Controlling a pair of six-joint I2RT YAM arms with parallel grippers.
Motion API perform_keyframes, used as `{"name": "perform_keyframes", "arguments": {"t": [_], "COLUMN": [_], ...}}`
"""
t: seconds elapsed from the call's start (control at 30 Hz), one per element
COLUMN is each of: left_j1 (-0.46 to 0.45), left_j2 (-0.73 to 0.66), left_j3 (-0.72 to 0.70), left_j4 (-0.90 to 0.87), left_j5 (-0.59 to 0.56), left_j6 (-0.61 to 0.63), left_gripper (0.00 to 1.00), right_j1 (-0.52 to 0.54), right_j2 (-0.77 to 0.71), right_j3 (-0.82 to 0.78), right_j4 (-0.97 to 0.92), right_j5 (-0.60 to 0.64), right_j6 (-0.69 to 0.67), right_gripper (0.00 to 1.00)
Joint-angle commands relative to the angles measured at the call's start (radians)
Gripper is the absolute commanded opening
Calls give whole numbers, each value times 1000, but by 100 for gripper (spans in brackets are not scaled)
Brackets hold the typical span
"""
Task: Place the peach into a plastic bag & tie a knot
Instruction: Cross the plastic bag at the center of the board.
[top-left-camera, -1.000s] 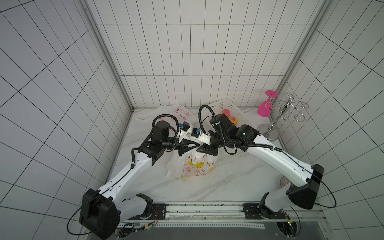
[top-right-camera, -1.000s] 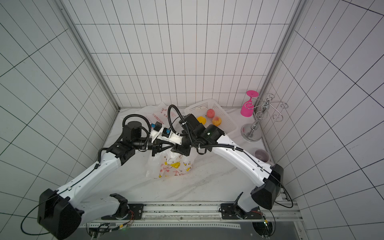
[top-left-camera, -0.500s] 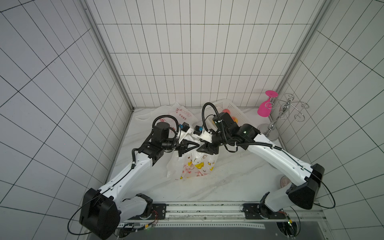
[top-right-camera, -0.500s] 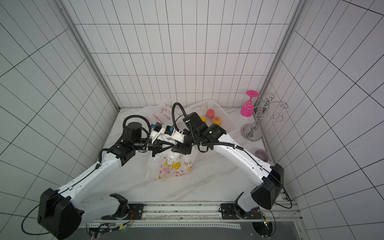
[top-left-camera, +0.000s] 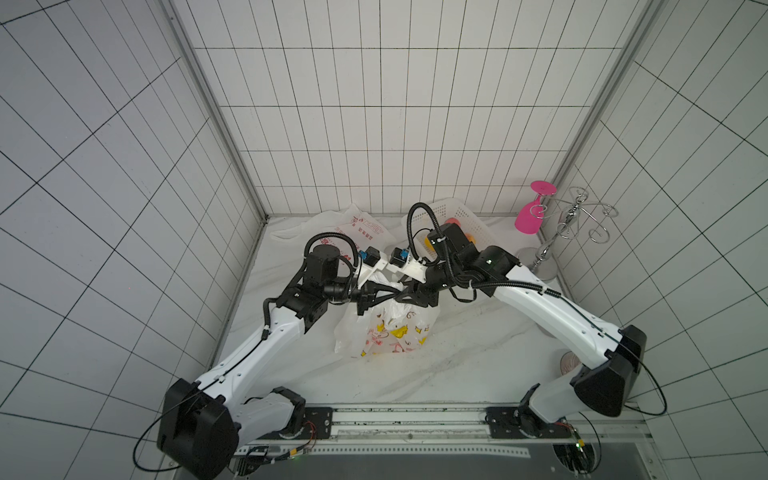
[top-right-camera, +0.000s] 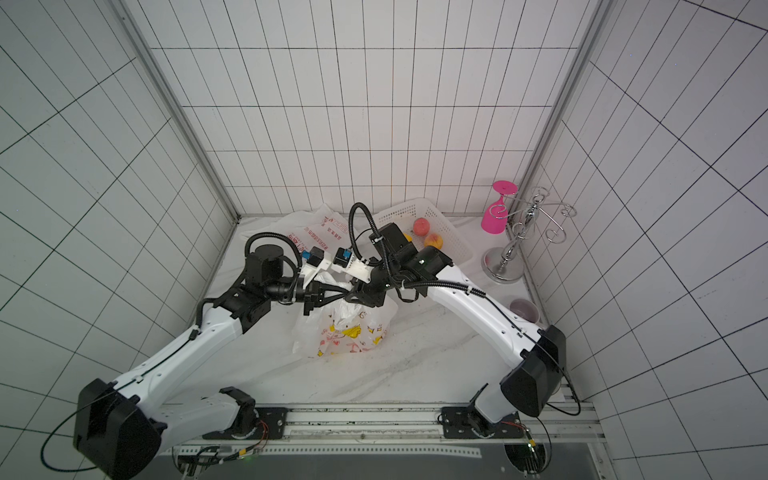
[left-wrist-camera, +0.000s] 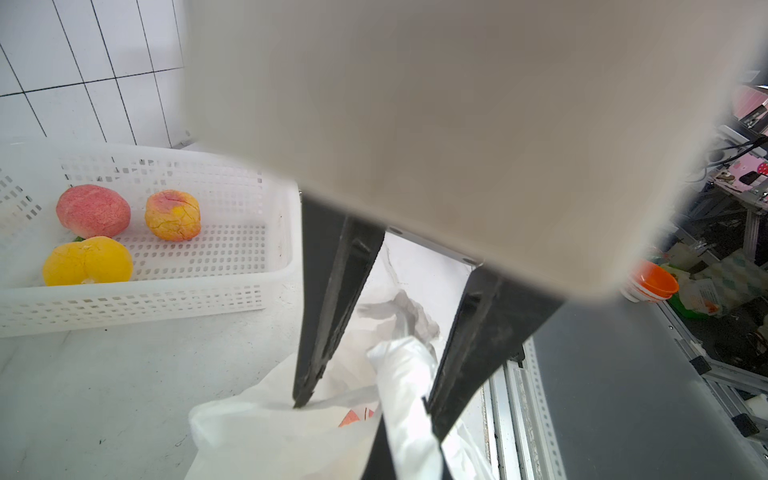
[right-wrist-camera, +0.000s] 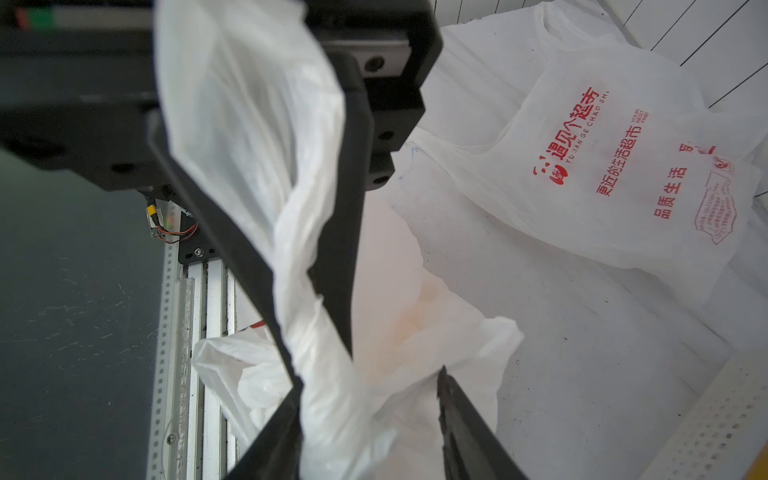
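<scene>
Two grippers meet above the plastic bag (top-left-camera: 386, 336), which sits on the marble table (top-left-camera: 457, 365) between the arms, near the basket (top-right-camera: 457, 249). I see the left gripper (right-wrist-camera: 324, 365) clamped on the bag's twisted handle (right-wrist-camera: 257, 145). The right gripper (left-wrist-camera: 365, 415) stands apart around that handle, one finger touching plastic. Of the peach, only a faint orange tint (right-wrist-camera: 409, 324) shows through the film, too blurred to be sure.

Two plastic bags (top-right-camera: 345, 332); three fruits (left-wrist-camera: 172, 216); one basket (left-wrist-camera: 145, 291); one pink glass (top-right-camera: 496, 216); one rack (top-right-camera: 511, 257).
</scene>
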Motion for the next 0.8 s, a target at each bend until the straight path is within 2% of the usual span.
{"name": "perform_keyframes", "arguments": {"t": [0.0,0.13,0.4,0.53,0.7,0.77], "left_j1": [-9,-9,-2,11,33,37], "left_j2": [-11,-6,-13,-39,-93,-129], "left_j3": [9,10,5,-41,-91,-129], "left_j4": [29,30,22,23,-1,9], "left_j5": [36,29,22,-1,-81,-149], "left_j6": [15,11,-16,-32,-49,-52], "left_gripper": [0,0,1,12,31,33], "right_j1": [-3,-2,5,-7,-28,-33], "right_j2": [27,34,56,33,7,0], "right_j3": [-30,-27,-24,-61,-99,-110], "right_j4": [-22,-22,1,79,136,148], "right_j5": [18,39,131,132,86,73], "right_j6": [-26,-27,-24,9,43,53], "right_gripper": [49,42,14,4,1,0]}}
